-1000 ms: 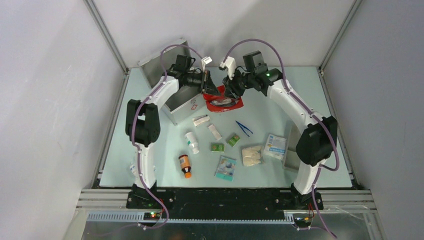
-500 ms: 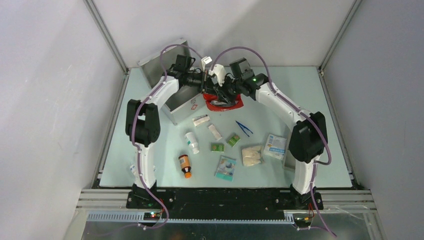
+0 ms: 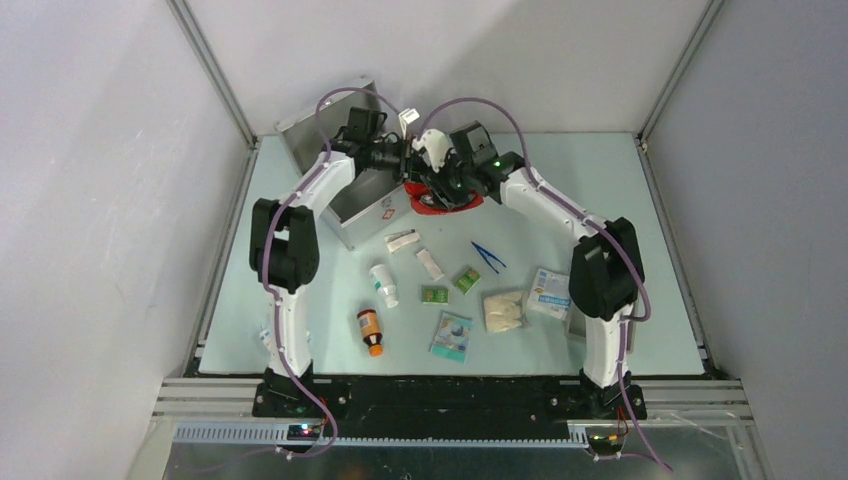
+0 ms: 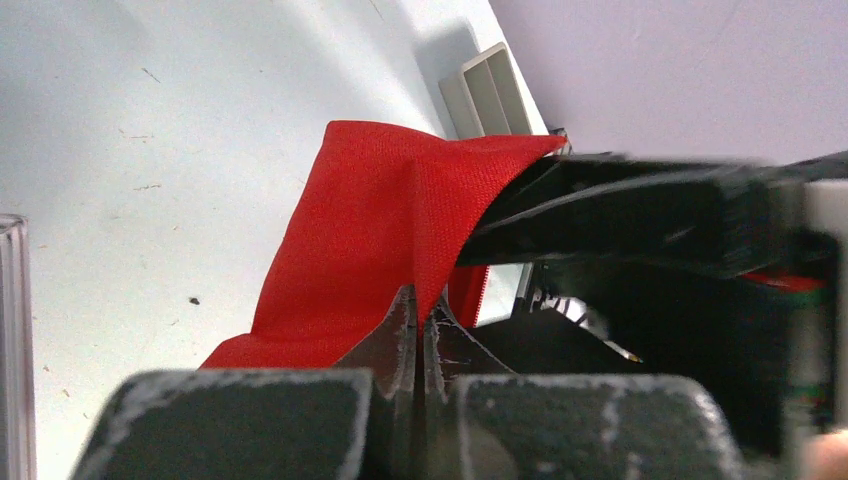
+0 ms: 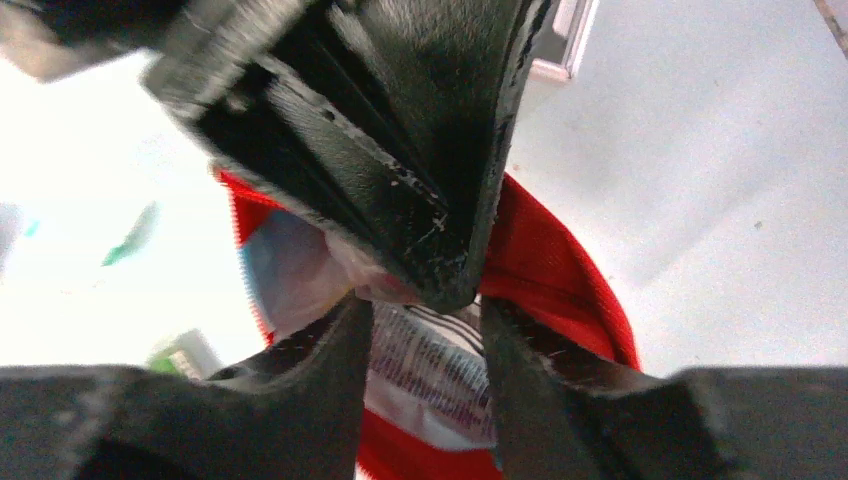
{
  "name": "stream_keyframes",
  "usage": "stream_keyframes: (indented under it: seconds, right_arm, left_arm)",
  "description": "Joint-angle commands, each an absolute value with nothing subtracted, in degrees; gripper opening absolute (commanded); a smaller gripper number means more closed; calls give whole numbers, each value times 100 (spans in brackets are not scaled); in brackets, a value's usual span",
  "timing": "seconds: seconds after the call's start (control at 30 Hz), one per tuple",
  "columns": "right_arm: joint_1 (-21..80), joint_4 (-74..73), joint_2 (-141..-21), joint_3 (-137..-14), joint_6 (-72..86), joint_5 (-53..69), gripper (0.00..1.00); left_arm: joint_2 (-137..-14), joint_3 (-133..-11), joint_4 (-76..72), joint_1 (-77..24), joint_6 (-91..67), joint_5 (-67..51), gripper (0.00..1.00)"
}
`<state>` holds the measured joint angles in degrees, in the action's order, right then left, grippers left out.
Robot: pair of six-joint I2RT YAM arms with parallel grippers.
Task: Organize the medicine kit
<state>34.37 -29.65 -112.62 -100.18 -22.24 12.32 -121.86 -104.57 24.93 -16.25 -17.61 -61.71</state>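
The silver medicine kit (image 3: 352,205) stands open at the back left, its lid raised against the wall. An open red pouch (image 3: 447,201) hangs just right of it. My left gripper (image 3: 411,168) is shut on the pouch's upper flap (image 4: 400,210) and holds it lifted; the jaws pinch the red fabric (image 4: 425,312). My right gripper (image 3: 437,181) is open at the pouch mouth, right beside the left fingers (image 5: 400,150). Between its fingers (image 5: 425,315) a white printed packet (image 5: 440,365) shows inside the red pouch (image 5: 565,275).
Loose on the table in front: two small white boxes (image 3: 403,240), a white bottle (image 3: 383,285), a brown bottle (image 3: 370,331), green packets (image 3: 467,279), blue tweezers (image 3: 488,256), a gauze bag (image 3: 503,311), further packets (image 3: 551,292). A grey tray (image 3: 579,310) lies behind the right arm.
My right gripper has moved down a little at the pouch's mouth, close against the left gripper. The left gripper keeps hold of the flap.
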Motion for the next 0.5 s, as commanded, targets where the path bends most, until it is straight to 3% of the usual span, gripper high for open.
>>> stream_keyframes:
  seconds: [0.0, 0.2, 0.47]
  right_arm:
    - [3115, -3163, -10503, -10667, -1904, 2440, 52]
    - [2556, -3462, -9590, -9988, -1880, 3954, 54]
    - [2066, -3107, -8759, -7773, -2693, 3271, 43]
  left_arm:
    - [-12047, -10592, 2305, -1591, -1951, -6322, 0]
    - [-11989, -10661, 2312, -1576, -1830, -6121, 0]
    - [-11704, -10867, 2324, -1474, -1767, -5607, 0]
